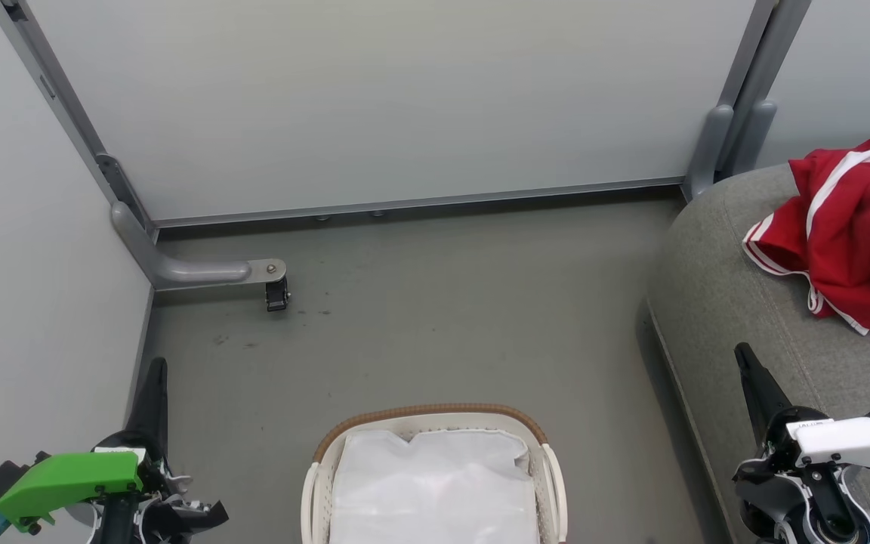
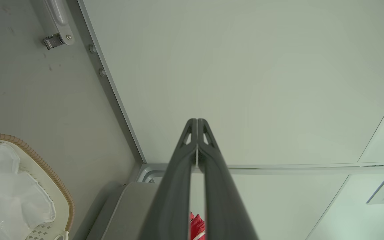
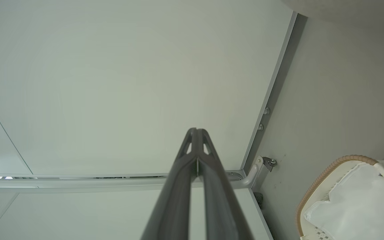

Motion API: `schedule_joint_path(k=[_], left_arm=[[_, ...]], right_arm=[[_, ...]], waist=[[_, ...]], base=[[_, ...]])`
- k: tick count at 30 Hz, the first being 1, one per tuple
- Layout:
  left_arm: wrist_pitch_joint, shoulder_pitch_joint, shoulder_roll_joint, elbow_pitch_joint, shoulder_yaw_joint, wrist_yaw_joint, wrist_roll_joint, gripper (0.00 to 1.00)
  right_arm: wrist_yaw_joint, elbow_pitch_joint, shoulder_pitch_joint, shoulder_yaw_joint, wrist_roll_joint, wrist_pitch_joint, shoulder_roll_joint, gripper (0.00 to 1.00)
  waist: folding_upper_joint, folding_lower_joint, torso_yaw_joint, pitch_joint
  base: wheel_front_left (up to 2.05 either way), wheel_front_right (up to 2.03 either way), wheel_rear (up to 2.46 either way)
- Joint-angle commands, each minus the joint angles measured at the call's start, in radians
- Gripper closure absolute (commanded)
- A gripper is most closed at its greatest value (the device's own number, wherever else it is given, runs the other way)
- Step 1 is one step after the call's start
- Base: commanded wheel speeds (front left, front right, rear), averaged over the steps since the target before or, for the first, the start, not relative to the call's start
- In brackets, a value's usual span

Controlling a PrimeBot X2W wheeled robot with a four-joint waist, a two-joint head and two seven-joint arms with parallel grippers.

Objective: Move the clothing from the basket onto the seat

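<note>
The red clothing (image 1: 854, 227) with white stripe trim lies crumpled on the grey seat (image 1: 737, 302) at the right. A sliver of red clothing (image 2: 197, 226) peeks between the fingers in the left wrist view. The white basket (image 1: 435, 423) with its brown rim stands on the floor at bottom centre, holding its white liner (image 1: 435, 483). My left gripper (image 1: 155, 370) hangs at the lower left, shut and holding nothing, its tips (image 2: 197, 121) touching. My right gripper (image 1: 743, 355) sits at the lower right beside the seat's front edge, also shut and bare (image 3: 197, 130).
Pale wall panels enclose the space at the back and left. A grey metal foot with a small caster (image 1: 276, 291) juts onto the floor at the back left. Grey floor (image 1: 442, 317) stretches between the basket and the back wall.
</note>
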Motion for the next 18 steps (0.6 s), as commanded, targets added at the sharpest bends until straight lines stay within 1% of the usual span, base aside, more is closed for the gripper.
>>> schedule_joint_path(k=[1, 7, 18], left_arm=[[0.005, -0.02, -0.001, -0.004, 0.009, -0.007, -0.019, 1.0], [0.015, -0.022, -0.005, -0.006, 0.018, -0.012, -0.046, 1.0], [0.015, -0.02, -0.004, -0.005, 0.017, -0.012, -0.044, 1.0]], right_arm=[[0.0, -0.007, -0.014, -0.004, 0.022, 0.005, -0.006, 1.0], [0.0, -0.01, -0.014, -0.007, 0.057, 0.015, -0.006, 1.0], [0.0, -0.01, -0.013, -0.007, 0.054, 0.015, -0.006, 1.0]], waist=[[0.0, 0.0, -0.001, 0.001], [0.0, 0.0, -0.003, 0.003], [0.0, 0.0, -0.003, 0.003]], base=[[0.0, 0.0, 0.0], [0.0, 0.0, 0.0], [0.0, 0.0, 0.0]])
